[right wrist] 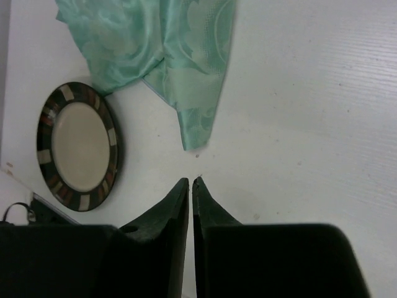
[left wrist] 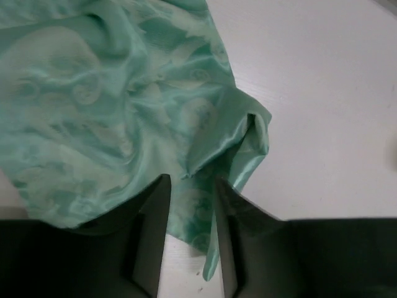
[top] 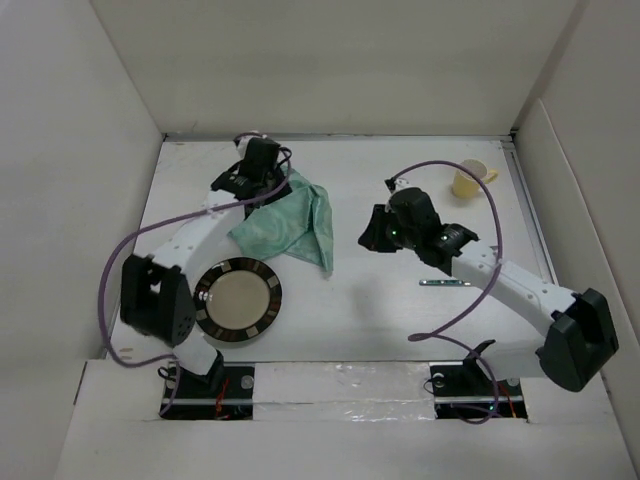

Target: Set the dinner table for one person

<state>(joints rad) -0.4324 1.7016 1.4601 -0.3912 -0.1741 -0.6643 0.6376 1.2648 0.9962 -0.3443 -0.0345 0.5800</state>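
Observation:
The white dinner table [top: 400, 330] carries a crumpled sea-green patterned cloth [top: 290, 225] at its far left. My left gripper [top: 268, 188] is over the cloth's far edge. In the left wrist view the left gripper [left wrist: 191, 180] is open, and a fold of the cloth [left wrist: 111, 93] lies below its fingers. A round plate [top: 237, 300] with a dark patterned rim sits near the left arm's base. My right gripper [top: 368, 236] is shut and empty just right of the cloth. In the right wrist view the right gripper [right wrist: 190, 180] points at the cloth's corner [right wrist: 195, 130], with the plate [right wrist: 77, 146] to the left.
A yellow cup [top: 468, 180] stands at the far right of the table. A thin piece of cutlery [top: 445, 283] lies flat under the right arm. White walls close in the table on the left, far and right sides.

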